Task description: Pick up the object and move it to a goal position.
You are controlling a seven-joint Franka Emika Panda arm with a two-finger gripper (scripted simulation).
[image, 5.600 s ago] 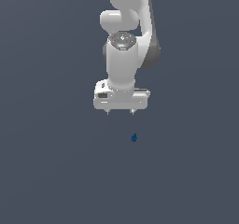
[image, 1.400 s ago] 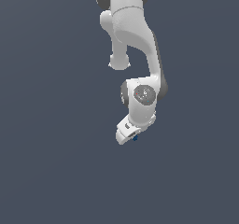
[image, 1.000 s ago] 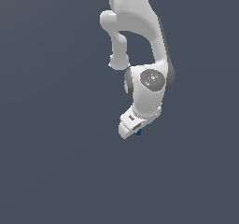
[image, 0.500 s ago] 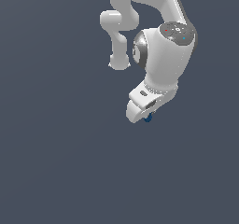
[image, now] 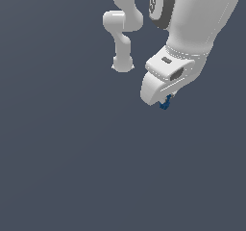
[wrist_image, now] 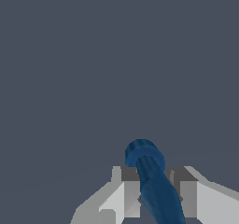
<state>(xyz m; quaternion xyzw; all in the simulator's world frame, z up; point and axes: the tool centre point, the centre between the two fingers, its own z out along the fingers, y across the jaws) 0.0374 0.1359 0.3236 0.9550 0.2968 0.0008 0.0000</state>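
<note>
The fingers (wrist_image: 128,197) grip the blue object (wrist_image: 151,181) between them; carry it smoothly, keeping the squeeze firm so it cannot slip.

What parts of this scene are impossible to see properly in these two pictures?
- Exterior view: the gripper fingers are hidden under the white hand; only a speck of the blue object shows.
- Wrist view: the blue object is cut off by the picture's edge.
- No goal marker shows in either view.
</note>
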